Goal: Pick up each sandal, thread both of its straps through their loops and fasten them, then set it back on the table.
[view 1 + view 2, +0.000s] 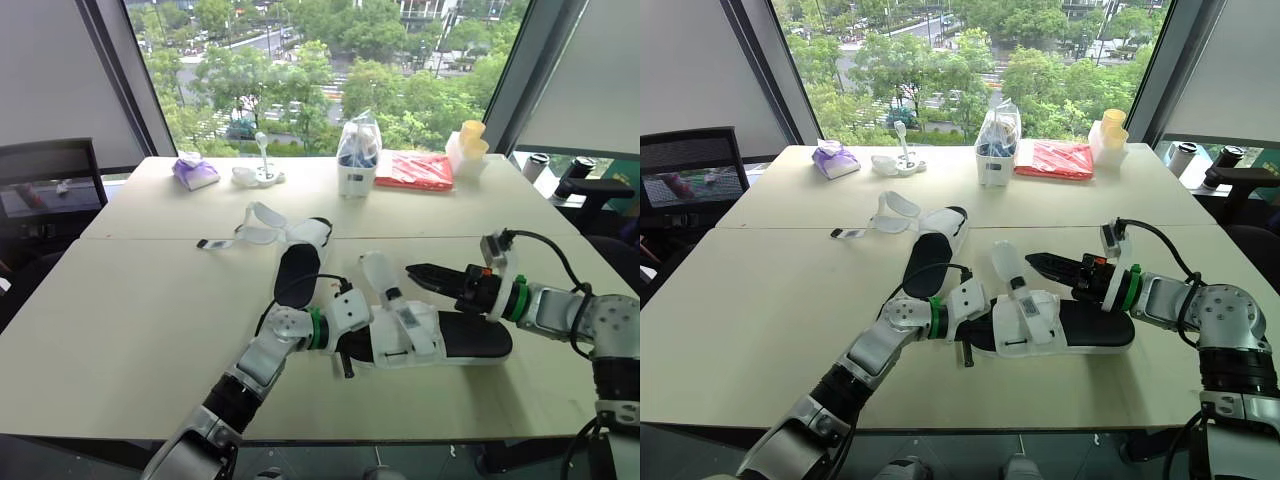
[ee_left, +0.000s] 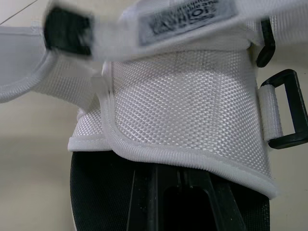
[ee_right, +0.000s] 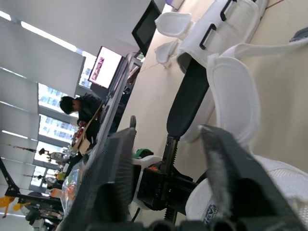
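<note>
My left claw [image 1: 345, 350] rested shut on one end of the near sandal [image 1: 470, 340], which lay flat on the counter [image 1: 130, 330] close to its front edge, right of centre, with one white strap [image 1: 378, 272] standing up loose from it. My right claw [image 1: 418, 271] hung open and empty just above that sandal, its tips near the raised strap without touching it. The second sandal [image 1: 297, 270] lay just behind, toward the middle of the counter, with its loose straps [image 1: 255, 225] spread out toward the left edge.
</note>
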